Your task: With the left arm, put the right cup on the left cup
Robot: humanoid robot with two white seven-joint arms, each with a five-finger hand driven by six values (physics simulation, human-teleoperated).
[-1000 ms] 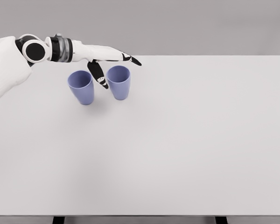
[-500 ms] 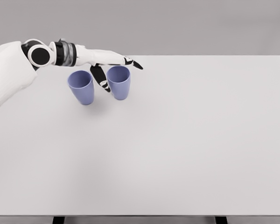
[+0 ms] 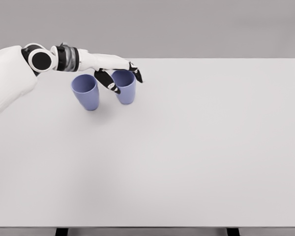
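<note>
Two blue-violet cups stand upright on the white table (image 3: 187, 157) at the far left. The left cup (image 3: 86, 93) stands free. My left hand (image 3: 126, 82) reaches in from the left over the right cup (image 3: 127, 95). Its thumb lies against the cup's near-left wall and its fingers (image 3: 136, 74) curl over the far-right side of the rim, so the hand is shut on this cup. The cup's base still looks to be on the table. The hand hides part of the cup's rim. The right arm is out of view.
The left cup stands only a small gap away from the thumb side of my hand. The table's back edge runs just behind both cups, with a grey wall beyond.
The left hand's outstretched fingers have curled down around the right cup's rim, and the thumb has moved in against its wall. Both cups have stayed where they were.
</note>
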